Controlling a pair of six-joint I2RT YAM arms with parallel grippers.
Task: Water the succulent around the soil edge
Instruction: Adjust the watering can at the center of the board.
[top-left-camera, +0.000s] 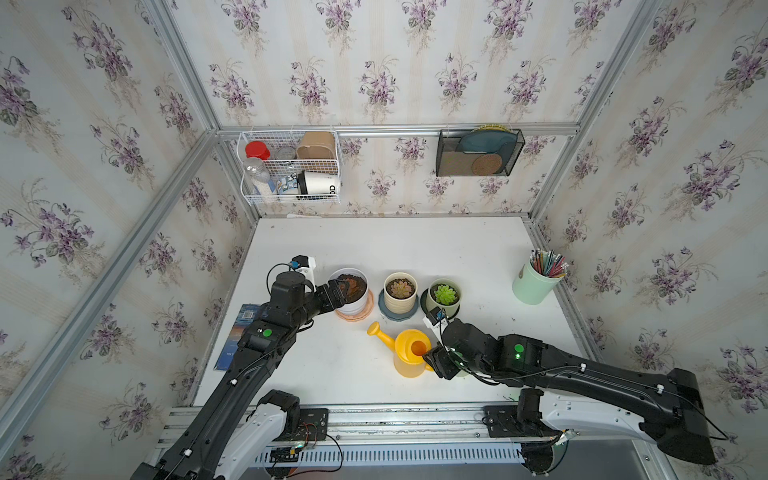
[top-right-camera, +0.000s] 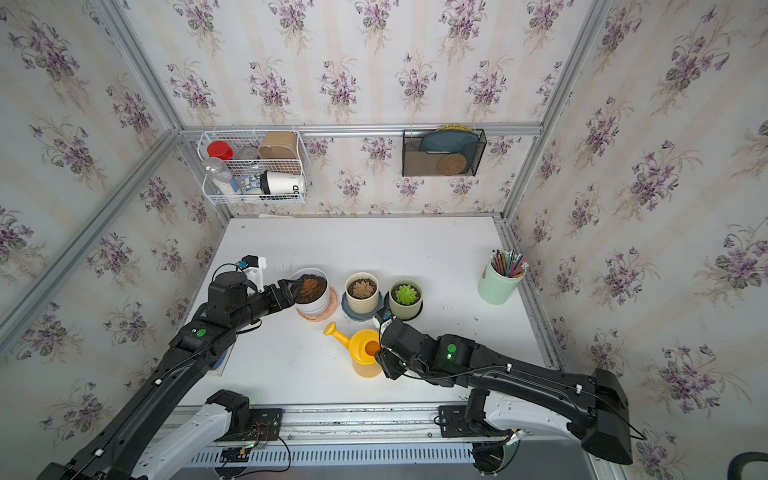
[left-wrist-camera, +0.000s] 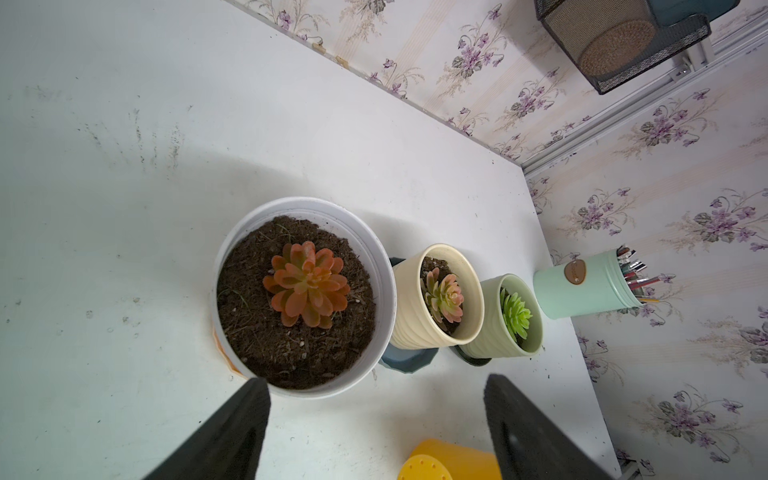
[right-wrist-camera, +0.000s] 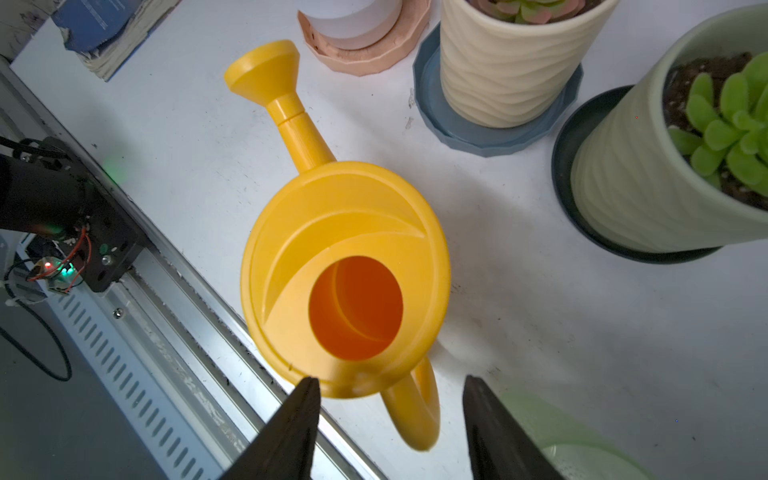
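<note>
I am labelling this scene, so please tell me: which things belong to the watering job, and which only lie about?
For the job: can, white pot, cream pot, green pot (which succulent is meant, I cannot tell).
Lying about: pencil cup, book, wire basket, black rack.

Both top views are looking steeply down from high above the table (top-left-camera: 415, 249), facing 12 o'clock and sharing the whole scene. The wrist cameras are hovering close: left over the white pot (left-wrist-camera: 299, 206), right over the watering can (right-wrist-camera: 345, 199), each also catching the other's subject.
</note>
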